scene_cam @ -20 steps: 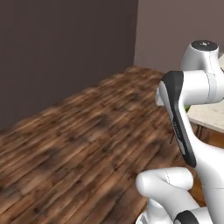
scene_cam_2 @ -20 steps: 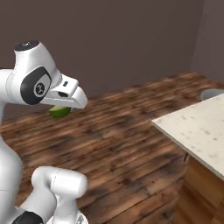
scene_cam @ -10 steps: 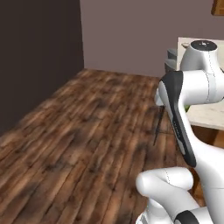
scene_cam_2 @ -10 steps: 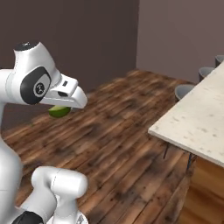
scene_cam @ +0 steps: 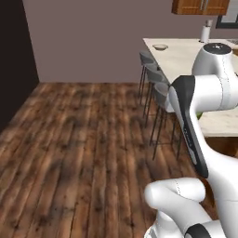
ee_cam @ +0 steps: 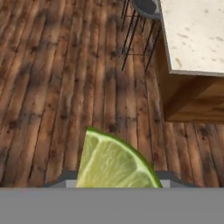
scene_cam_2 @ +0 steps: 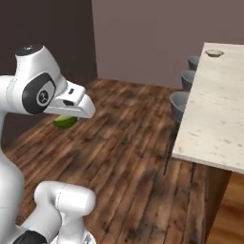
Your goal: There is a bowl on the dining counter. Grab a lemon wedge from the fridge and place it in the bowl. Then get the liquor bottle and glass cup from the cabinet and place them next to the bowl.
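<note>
hand view shows my pincer [ee_cam: 117, 181] pinching a green-rinded pale lemon wedge [ee_cam: 114, 162]; beyond it, ahead, i see the long beige speckled dining counter [ee_cam: 192, 33].

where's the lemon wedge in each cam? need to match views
Left base view: green sliver right of centre, behind the arm.
Right base view: lemon wedge left of centre, under the tool.
Hand view: bottom centre, large.
Shared landmark: dining counter.
</note>
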Robot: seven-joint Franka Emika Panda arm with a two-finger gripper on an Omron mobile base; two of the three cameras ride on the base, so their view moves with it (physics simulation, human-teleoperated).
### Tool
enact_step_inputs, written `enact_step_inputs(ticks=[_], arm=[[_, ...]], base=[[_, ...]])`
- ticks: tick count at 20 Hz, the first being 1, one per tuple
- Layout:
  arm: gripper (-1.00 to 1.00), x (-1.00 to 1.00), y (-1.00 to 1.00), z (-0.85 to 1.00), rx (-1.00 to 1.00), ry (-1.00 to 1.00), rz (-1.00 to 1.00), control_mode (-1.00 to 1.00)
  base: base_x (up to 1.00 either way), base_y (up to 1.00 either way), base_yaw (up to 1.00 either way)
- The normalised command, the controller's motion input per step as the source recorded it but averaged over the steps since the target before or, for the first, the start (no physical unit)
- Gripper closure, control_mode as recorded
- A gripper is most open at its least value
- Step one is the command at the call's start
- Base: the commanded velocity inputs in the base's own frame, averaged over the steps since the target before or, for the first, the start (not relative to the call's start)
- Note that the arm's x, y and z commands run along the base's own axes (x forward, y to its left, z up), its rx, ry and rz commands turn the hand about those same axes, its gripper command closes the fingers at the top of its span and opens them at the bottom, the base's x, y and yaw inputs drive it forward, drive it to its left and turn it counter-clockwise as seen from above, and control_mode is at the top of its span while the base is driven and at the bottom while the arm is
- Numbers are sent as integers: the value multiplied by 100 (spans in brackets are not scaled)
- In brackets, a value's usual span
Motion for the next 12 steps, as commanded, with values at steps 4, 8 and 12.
enact_step_inputs(ticks=[4, 8, 12], arm=[[100, 0, 0, 0, 0, 0, 0, 100], [100, 0, 0, 0, 0, 0, 0, 100], [100, 0, 0, 0, 0, 0, 0, 100]], base=[[92, 100, -41], [100, 100, -33], [100, 100, -32]])
